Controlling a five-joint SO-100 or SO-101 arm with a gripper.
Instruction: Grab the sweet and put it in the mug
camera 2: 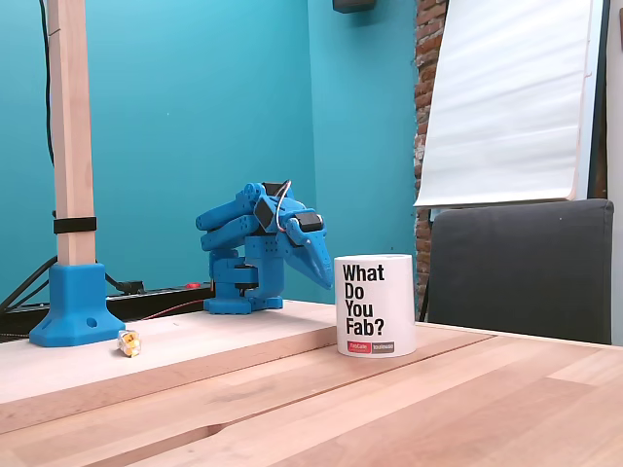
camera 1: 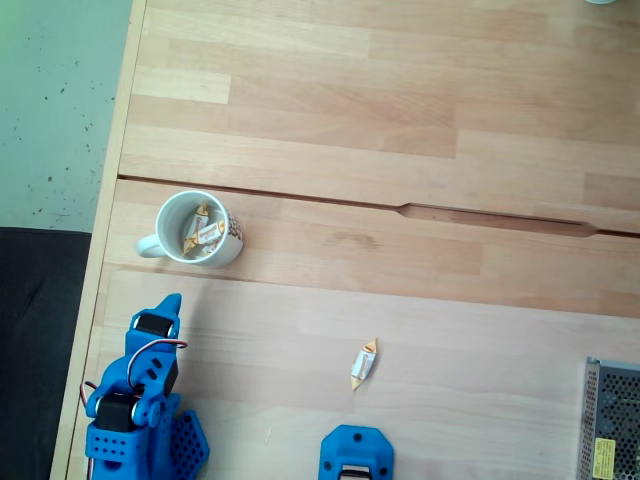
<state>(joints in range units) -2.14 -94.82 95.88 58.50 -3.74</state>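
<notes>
One sweet [camera 1: 363,363] lies far from the claw [camera 1: 168,308], whose grip I cannot tell, so it should reach over, open wide, and pinch the middle.

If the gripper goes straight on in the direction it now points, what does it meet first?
Probably the mug. In a fixed view from above, the gripper points up the picture toward its near wall, with bare table between. It may point partly downward, so this is uncertain.

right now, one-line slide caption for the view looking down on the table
Blue arm folded with its claw near the mug, which holds wrapped sweets, while one sweet lies loose on the wooden table.
</notes>
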